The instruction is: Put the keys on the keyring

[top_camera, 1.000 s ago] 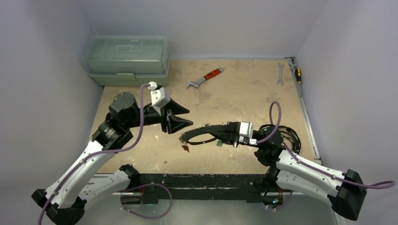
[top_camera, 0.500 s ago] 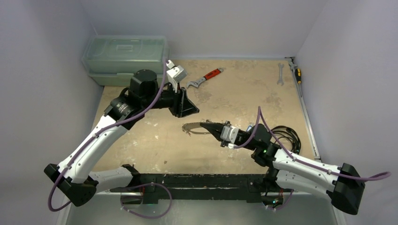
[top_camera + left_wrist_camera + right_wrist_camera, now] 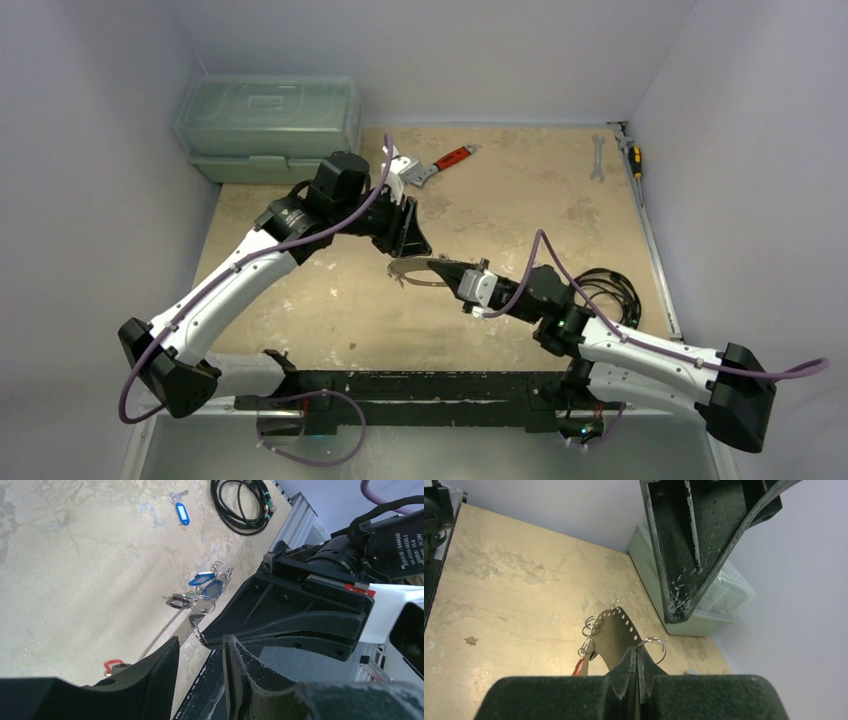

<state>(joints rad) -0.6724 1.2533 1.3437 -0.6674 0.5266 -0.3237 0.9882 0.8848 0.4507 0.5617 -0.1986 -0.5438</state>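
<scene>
My right gripper (image 3: 452,274) is shut on the keyring (image 3: 412,268), a thin silvery loop held out to the left above the table. In the right wrist view the jaws (image 3: 636,652) are pinched on a small split ring at its perforated band (image 3: 616,627), which carries small split rings and a red tag (image 3: 580,666). My left gripper (image 3: 412,240) hangs open and empty just behind the loop. In its wrist view (image 3: 200,642) the loop's end (image 3: 186,627) lies just past the fingertips, with blue-tagged keys (image 3: 205,582) hanging on it. Another blue-tagged key (image 3: 182,512) lies on the table.
A green toolbox (image 3: 270,125) stands at the back left. A red-handled wrench (image 3: 440,165) lies behind the left gripper. A spanner (image 3: 597,157) and a screwdriver (image 3: 632,155) lie at the back right. A black cable coil (image 3: 610,290) lies by the right arm.
My left arm has swung right and away from me, ending just behind the loop. My right gripper has carried the keyring a little farther from me.
</scene>
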